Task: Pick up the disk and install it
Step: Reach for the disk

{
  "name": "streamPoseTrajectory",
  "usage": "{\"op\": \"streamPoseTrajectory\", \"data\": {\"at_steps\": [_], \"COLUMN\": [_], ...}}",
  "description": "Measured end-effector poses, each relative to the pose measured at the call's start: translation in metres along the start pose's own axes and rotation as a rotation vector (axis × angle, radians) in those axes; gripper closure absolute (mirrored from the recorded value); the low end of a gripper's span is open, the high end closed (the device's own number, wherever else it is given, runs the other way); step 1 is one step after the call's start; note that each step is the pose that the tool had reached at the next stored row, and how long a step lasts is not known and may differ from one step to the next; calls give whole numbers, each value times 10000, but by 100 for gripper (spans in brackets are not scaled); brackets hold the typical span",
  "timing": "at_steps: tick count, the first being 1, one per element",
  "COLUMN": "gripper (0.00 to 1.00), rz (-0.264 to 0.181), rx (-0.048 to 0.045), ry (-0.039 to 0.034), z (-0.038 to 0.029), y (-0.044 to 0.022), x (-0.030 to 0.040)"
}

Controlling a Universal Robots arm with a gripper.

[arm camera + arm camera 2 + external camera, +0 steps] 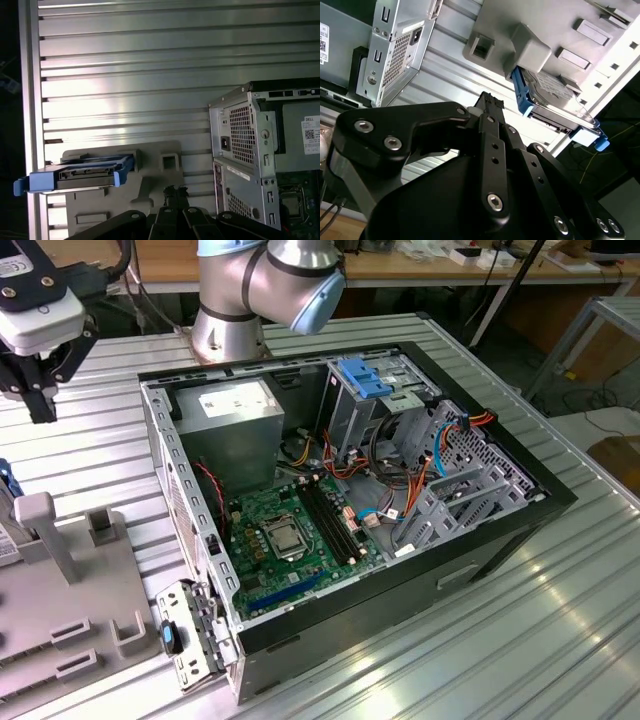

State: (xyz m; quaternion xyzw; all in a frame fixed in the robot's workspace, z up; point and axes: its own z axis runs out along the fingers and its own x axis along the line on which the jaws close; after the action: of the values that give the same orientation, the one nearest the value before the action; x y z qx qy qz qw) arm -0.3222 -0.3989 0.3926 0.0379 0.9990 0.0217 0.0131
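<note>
A ribbed metal worktop (560, 570) carries an open computer case (500, 530) at its middle and a grey holder block (60, 580) by its edge on the exterior view's left. The likely trouble, as I judge it: the claw (42, 408) hangs above the holder with its fingers (490, 107) drawn close together and nothing between them, so lowered like this it would strike the disk (80, 172) rather than straddle it. A grip on the smooth plastic rails alone could slip or tilt the drive, and the case's crowded cables (440, 445) could snag it on the way in. The disk stands on edge in the holder, near that worktop edge, apart from the claw. It is a flat dark grey drive with a pale face, framed by bright blue side rails whose ends jut past the holder.
</note>
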Motion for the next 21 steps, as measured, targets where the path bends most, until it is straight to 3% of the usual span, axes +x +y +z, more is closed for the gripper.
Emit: {"op": "streamPoseTrajectory", "data": {"at_steps": [6,13,17,19,21], "gripper": [89,89,89,89,89], "rz": [-1,-1,0,-46,-129], "rx": [0,0,-1,-1,-4], "ry": [0,0,-1,3,6], "z": [-2,-7,-6,-9,-9], "y": [2,22,45,52,51], "x": [115,356,447,549,574]}}
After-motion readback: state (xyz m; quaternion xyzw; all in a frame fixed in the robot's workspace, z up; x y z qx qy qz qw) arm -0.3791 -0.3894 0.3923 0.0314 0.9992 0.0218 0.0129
